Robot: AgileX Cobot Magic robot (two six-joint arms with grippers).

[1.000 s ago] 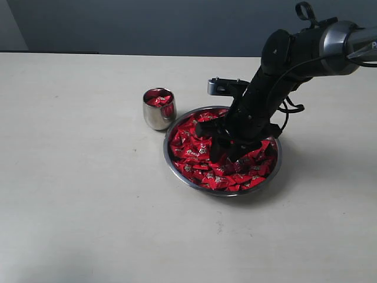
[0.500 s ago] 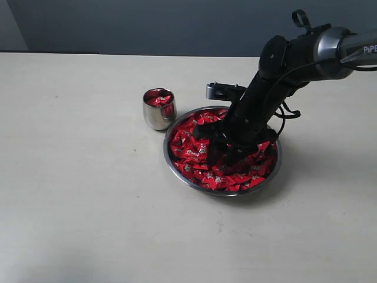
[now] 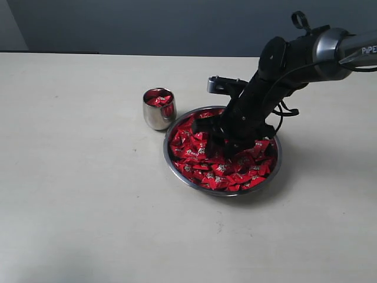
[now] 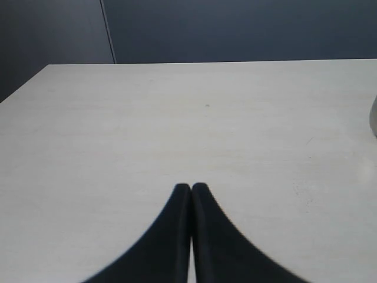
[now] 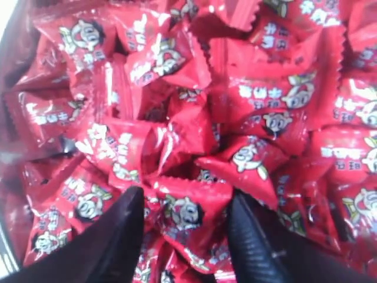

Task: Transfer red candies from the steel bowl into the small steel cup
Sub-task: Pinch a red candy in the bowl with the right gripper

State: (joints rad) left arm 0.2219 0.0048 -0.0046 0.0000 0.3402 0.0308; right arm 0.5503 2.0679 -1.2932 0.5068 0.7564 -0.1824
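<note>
Pale table: right claw, jaws apart, had shifted slightly within bowl, straddling one of the candies, apparently unclamped; cup beside bowl, part-filled; left claw together, idle.

Soft, even light; ext. view sharp.
Faint shadow on table near jaws; glare on red candies around jaws; rt wrist close-up slightly blurred.
</note>
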